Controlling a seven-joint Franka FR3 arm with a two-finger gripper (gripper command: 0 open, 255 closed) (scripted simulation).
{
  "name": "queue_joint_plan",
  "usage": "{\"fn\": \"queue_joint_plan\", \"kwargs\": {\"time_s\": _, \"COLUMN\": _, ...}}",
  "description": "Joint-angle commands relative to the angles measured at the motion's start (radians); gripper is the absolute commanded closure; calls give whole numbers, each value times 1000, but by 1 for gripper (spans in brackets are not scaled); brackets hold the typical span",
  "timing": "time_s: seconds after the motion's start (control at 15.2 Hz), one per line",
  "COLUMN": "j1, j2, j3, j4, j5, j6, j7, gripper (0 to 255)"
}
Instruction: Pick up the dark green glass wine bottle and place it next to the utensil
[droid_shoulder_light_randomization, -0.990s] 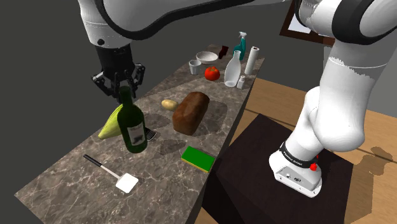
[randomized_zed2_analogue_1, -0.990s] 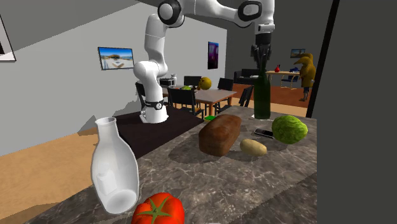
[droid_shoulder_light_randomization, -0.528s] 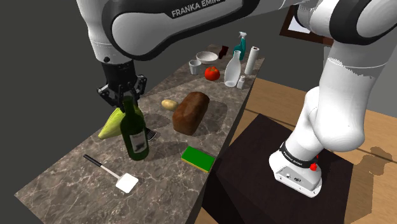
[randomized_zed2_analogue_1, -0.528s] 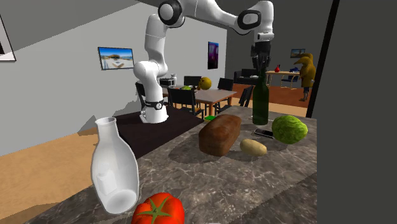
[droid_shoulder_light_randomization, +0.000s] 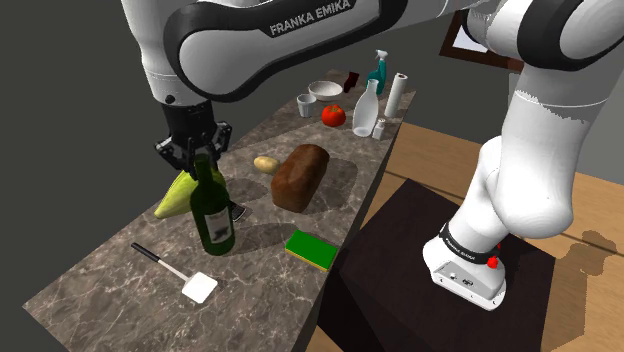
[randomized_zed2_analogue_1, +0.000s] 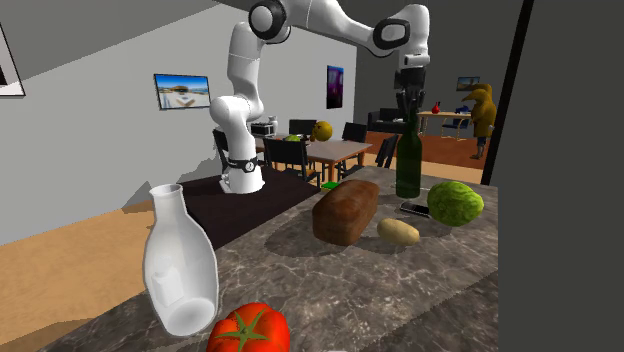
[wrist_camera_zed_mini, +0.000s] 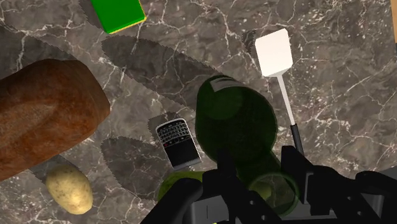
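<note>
The gripper (droid_shoulder_light_randomization: 196, 158) clasps the neck of the dark green glass bottle (droid_shoulder_light_randomization: 212, 212), which leans slightly between the phone (droid_shoulder_light_randomization: 237, 212) and the white flat spatula (droid_shoulder_light_randomization: 178, 272). Bare veined stone counter (droid_shoulder_light_randomization: 90, 285) surrounds the spatula. A green sponge (droid_shoulder_light_randomization: 312, 249) lies by the stand-side edge, a rough brown loaf (droid_shoulder_light_randomization: 300, 176) beyond

White Franka arm (droid_shoulder_light_randomization: 540, 150): rounded glossy segments w/ dark grey joint bands. White "FRANKA EMIKA" lettering (droid_shoulder_light_randomization: 310, 17) on a dark band, approx. 12 o'clock in shoulder view. Base (droid_shoulder_light_randomization: 462, 275) at 4 o'clock: white, black ring w/ small white text, red button (droid_shoulder_light_randomization: 492, 262). All-black gripper (droid_shoulder_light_randomization: 198, 158) at 9 o'clock, 2 blocky fingers.
</note>
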Motion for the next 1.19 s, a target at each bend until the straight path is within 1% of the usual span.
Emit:
{"fn": "queue_joint_plan", "kwargs": {"time_s": 0.0, "j1": 0, "j2": 0, "j3": 0, "j4": 0, "j5": 0, "j6": 0, "j7": 0, "gripper": 0}}
{"fn": "queue_joint_plan", "kwargs": {"time_s": 0.33, "j1": 0, "j2": 0, "j3": 0, "j4": 0, "j5": 0, "j6": 0, "j7": 0, "gripper": 0}}
{"fn": "queue_joint_plan", "kwargs": {"time_s": 0.59, "j1": 1, "j2": -22, "j3": 3, "j4": 98, "j5": 8, "j6": -118, "j7": -6, "gripper": 0}}
{"fn": "queue_joint_plan", "kwargs": {"time_s": 1.12, "j1": 1, "j2": -22, "j3": 3, "j4": 98, "j5": 8, "j6": -118, "j7": -6, "gripper": 0}}
